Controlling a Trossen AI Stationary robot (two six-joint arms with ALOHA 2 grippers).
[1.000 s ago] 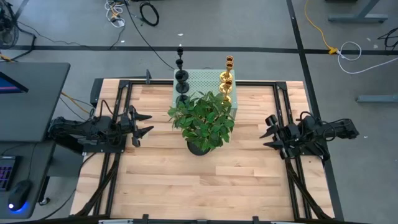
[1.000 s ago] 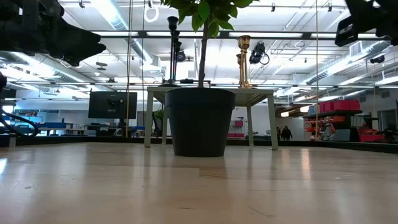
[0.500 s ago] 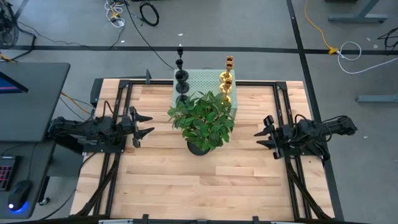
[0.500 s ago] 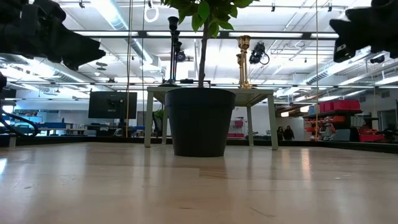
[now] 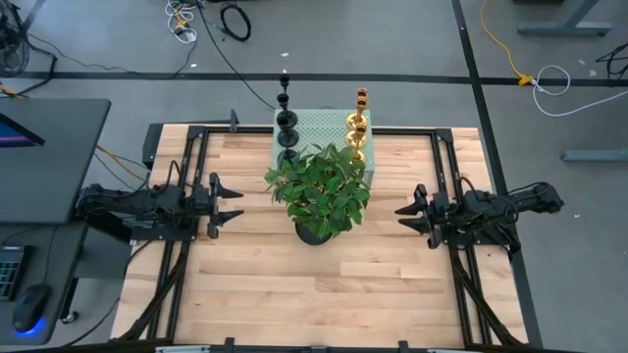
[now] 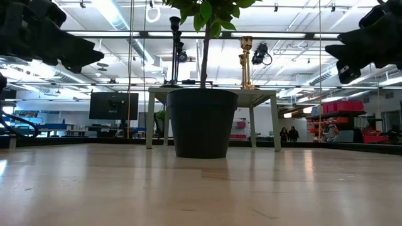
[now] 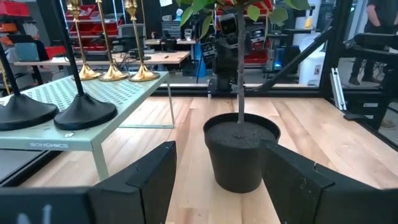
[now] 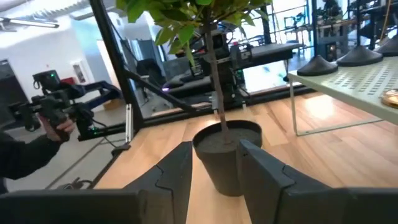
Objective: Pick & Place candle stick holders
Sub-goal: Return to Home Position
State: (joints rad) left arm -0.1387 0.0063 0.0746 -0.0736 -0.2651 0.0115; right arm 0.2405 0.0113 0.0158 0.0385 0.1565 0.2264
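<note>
Three black candle stick holders (image 5: 286,123) and three gold ones (image 5: 357,127) stand on their round bases on a pale green perforated stand (image 5: 319,126) at the table's far edge. The left wrist view shows the black bases (image 7: 84,111) and the gold bases (image 7: 112,73). My left gripper (image 5: 234,203) hovers open over the table's left side, pointing level toward the plant. My right gripper (image 5: 402,213) hovers open over the right side, also pointing level at the plant. Neither has anything between its fingers.
A leafy plant (image 5: 319,186) in a black pot (image 6: 201,122) stands mid-table, between the two grippers and just in front of the stand. Black frame rails (image 5: 186,245) run along the table's left and right sides. Bare wood lies on the near half.
My right gripper has gone down and toward the plant, rolling about its own axis as it went; its fingers stay apart as before. My left gripper has stayed in place and only tipped slightly. The candle stick holders and the plant have not moved.
</note>
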